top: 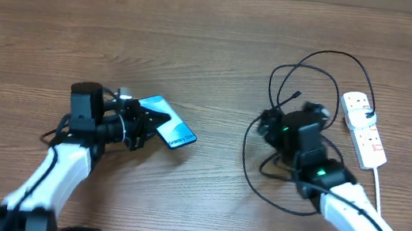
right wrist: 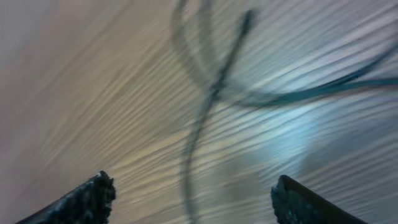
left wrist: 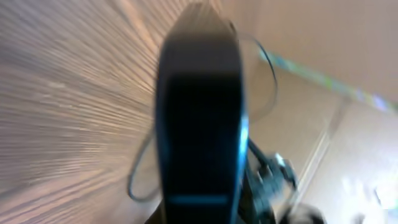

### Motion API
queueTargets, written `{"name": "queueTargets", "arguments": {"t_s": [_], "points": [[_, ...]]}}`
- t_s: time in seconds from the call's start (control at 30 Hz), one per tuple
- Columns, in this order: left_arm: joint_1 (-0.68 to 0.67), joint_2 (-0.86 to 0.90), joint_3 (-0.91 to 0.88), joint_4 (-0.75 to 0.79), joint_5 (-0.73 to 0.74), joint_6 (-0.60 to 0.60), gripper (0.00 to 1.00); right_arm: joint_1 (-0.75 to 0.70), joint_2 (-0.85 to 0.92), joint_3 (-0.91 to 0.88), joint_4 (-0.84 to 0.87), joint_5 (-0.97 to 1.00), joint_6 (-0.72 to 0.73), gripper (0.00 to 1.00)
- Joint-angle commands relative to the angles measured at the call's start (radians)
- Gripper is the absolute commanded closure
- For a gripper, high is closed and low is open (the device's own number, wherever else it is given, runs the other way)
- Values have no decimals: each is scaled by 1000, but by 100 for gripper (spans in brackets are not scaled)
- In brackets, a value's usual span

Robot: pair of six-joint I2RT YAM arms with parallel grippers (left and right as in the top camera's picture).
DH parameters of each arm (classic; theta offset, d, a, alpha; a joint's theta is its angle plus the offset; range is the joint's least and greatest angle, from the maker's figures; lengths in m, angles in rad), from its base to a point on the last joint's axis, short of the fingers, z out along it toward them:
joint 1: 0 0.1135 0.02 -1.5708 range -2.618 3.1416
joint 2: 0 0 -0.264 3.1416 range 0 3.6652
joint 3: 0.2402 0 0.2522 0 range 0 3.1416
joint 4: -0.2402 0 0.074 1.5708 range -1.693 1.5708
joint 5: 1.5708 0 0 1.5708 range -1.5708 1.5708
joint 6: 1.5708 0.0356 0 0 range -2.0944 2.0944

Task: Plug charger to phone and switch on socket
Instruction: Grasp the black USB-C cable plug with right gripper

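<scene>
The phone (top: pixel 173 128) is light blue, charger (top: pixel 332 53) black, socket (top: pixel 364 128) white with red switches (top: pixel 376 146), table (top: pixel 200 35) grained brown.

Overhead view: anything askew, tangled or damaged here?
The phone sits tilted in the left gripper, not flat on the table. The charger sprawls in tangled loops beside the socket. Nothing looks damaged.

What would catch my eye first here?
A slim smartphone with a light blue screen, gripped by the left arm's tool, left of centre. At the right, a long thin black cable lies in tangled loops under the right arm's open tool, beside a white power strip with red switches.
</scene>
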Motion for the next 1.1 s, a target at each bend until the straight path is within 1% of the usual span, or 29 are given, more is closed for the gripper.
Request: {"name": "queueTargets", "arguments": {"t_s": [0.0,0.13,0.17,0.33,0.4,0.47,0.53,0.6,0.73,0.83,0.9,1.07], "points": [[-10,104,11,150,335,-21,96,-90,53,88,-1,12,-82,25],[-24,190,11,297,409,-91,96,-154,208,215,-33,17,-104,26],[-26,202,11,310,409,-101,96,-159,278,280,-75,19,-105,30],[-26,206,11,314,409,-116,96,-159,496,512,-219,20,-104,38],[-26,206,11,314,409,-116,96,-159,571,589,-268,20,-99,45],[-26,206,11,314,412,-116,96,-159,634,638,-301,30,-61,48],[-26,206,11,314,417,-116,96,-159,686,649,-300,51,1,50],[-26,206,11,314,421,-116,96,-161,717,649,-296,56,31,51],[-26,206,11,314,419,-116,96,-160,768,649,-298,2,37,57],[-25,206,11,314,419,-116,96,-153,789,648,-304,-53,37,59],[-25,206,11,314,419,-116,96,-148,793,647,-316,-55,55,60],[-25,206,11,314,419,-116,96,-140,793,647,-345,-49,107,69]]}}
